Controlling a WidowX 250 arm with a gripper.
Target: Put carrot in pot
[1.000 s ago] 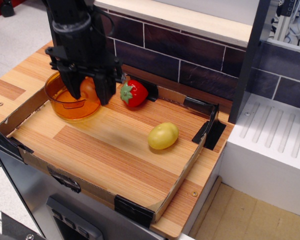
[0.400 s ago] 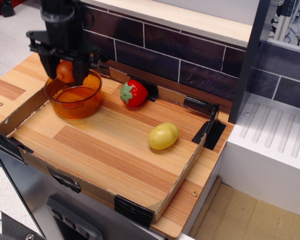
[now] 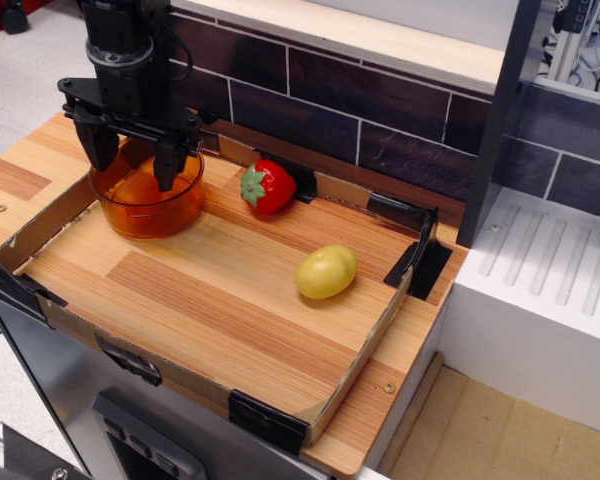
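The pot (image 3: 155, 220) is a round amber translucent bowl at the back left of the wooden tray. My black gripper (image 3: 137, 160) hangs right over it, open, with one fingertip at the left rim and the other (image 3: 169, 172) at the right side. Nothing is held between the fingers. The orange carrot (image 3: 133, 188) lies inside the pot below the gripper; its outline blends with the amber wall and is hard to make out.
A red strawberry with green leaves (image 3: 267, 187) lies right of the pot near the back wall. A yellow-green potato-like toy (image 3: 326, 271) lies mid-right. A low cardboard rim (image 3: 365, 352) with black corners rings the wooden tray. A white dish rack (image 3: 550, 270) stands at the right.
The gripper carried the carrot from low beside the pot to above its back rim, then opened. The carrot has left the fingers and now lies in the pot.
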